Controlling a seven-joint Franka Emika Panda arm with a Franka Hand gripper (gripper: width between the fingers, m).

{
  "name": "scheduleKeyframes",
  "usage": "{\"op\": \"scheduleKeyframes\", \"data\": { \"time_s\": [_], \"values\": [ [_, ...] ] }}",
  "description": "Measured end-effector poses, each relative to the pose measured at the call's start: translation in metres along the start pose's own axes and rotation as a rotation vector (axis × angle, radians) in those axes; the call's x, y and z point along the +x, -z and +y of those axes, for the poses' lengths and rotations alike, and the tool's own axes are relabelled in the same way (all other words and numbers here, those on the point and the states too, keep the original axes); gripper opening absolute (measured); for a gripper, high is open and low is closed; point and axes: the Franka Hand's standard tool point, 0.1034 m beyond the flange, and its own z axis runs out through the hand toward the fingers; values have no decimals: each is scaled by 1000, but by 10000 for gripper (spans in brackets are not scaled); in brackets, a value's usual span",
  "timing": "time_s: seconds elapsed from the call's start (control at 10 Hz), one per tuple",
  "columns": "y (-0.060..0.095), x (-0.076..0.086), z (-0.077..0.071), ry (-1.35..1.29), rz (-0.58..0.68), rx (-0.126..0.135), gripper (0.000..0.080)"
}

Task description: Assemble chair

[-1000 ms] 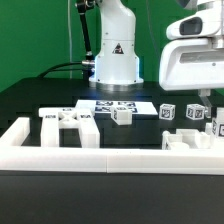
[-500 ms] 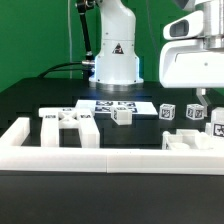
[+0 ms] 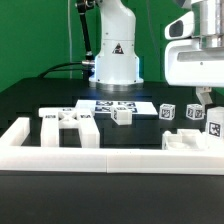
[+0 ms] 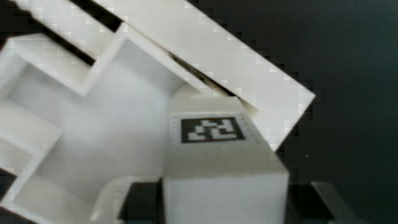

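Observation:
My gripper hangs at the exterior view's right, holding a white tagged chair leg. In the wrist view the leg stands between my jaws, with its square tag facing the camera. The gripper is closed on the leg. Two more tagged blocks stand behind it. A U-shaped white part lies to the left of it. A large white chair part lies at the left, and a small block sits in the middle.
The marker board lies in front of the robot base. A long white border rail runs along the front and also shows in the wrist view. White part walls lie close beside the leg.
The gripper has turned almost in place, holding the rightmost tagged leg. The other parts have not moved.

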Motion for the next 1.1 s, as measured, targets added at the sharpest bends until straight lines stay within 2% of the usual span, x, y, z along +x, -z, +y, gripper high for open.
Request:
{"op": "scheduleKeyframes", "data": {
  "time_s": [0.4,0.6,0.7,0.8,1.1],
  "values": [
    [-1,-3,0,-200,-6,2,291],
    [-1,-3,-1,-189,-7,2,296],
    [-1,-3,-1,-153,-7,2,526],
    [-1,-3,0,-46,-6,0,623],
    [-2,-7,0,254,-12,-3,647]
  ]
}}
